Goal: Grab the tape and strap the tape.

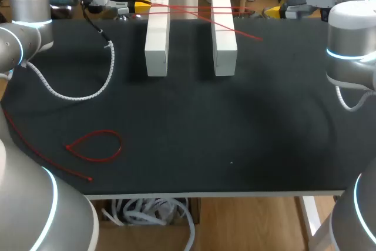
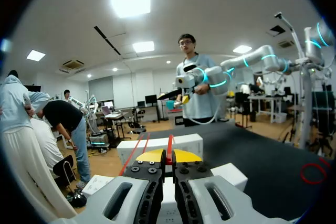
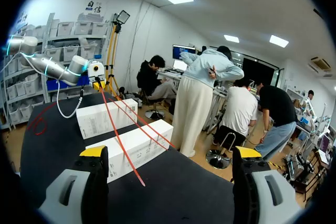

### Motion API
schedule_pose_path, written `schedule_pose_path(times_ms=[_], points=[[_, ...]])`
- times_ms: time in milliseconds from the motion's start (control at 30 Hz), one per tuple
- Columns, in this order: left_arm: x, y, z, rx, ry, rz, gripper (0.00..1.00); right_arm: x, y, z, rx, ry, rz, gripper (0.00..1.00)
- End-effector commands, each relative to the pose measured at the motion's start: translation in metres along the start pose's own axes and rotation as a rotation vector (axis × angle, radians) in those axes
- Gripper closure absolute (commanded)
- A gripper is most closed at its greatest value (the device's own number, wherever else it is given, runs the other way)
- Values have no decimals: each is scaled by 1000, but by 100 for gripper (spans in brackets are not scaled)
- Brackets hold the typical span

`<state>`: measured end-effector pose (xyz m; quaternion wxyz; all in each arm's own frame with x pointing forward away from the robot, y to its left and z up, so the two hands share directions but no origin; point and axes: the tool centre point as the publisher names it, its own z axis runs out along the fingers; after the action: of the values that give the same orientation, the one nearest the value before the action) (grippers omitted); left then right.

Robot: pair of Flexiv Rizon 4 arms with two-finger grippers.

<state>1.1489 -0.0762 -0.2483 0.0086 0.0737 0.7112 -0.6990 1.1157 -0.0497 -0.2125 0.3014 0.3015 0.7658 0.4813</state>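
Two white boxes (image 1: 157, 36) (image 1: 224, 34) stand side by side at the back of the black table (image 1: 235, 133). Thin red tape (image 1: 194, 11) runs across both box tops, one end trailing past the right box. My left gripper (image 1: 140, 2) is just left of the left box, shut on that tape (image 2: 169, 146); the left wrist view shows it pinched between the yellow tips (image 2: 168, 156). My right gripper (image 1: 273, 11) hangs right of the right box, wide open (image 3: 170, 153) and holding nothing, with the boxes (image 3: 134, 148) and tape strands (image 3: 118, 135) ahead of it.
A second red tape (image 1: 94, 145) lies looped at the table's front left, a separate red strand to its left. A white coiled cable (image 1: 88, 86) from my left arm droops onto the table at the left.
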Motion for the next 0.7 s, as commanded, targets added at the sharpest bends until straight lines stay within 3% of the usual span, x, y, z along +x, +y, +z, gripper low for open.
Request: schedule_pose_path(times_ms=[33,267,400,467,700], points=[[-4,1,-1,2,10,-2,100,1,-2,0,-11,-2,-1,0],[-4,1,-1,2,10,-2,100,1,-2,0,-11,-2,-1,0],[-8,-11,9,77,17,95,100,1,-2,0,-11,-2,-1,0],[-9,-17,12,63,3,76,100,1,-2,0,-11,-2,-1,0],[-15,-40,23,93,-57,155,100,1,-2,0,-11,-2,-1,0]])
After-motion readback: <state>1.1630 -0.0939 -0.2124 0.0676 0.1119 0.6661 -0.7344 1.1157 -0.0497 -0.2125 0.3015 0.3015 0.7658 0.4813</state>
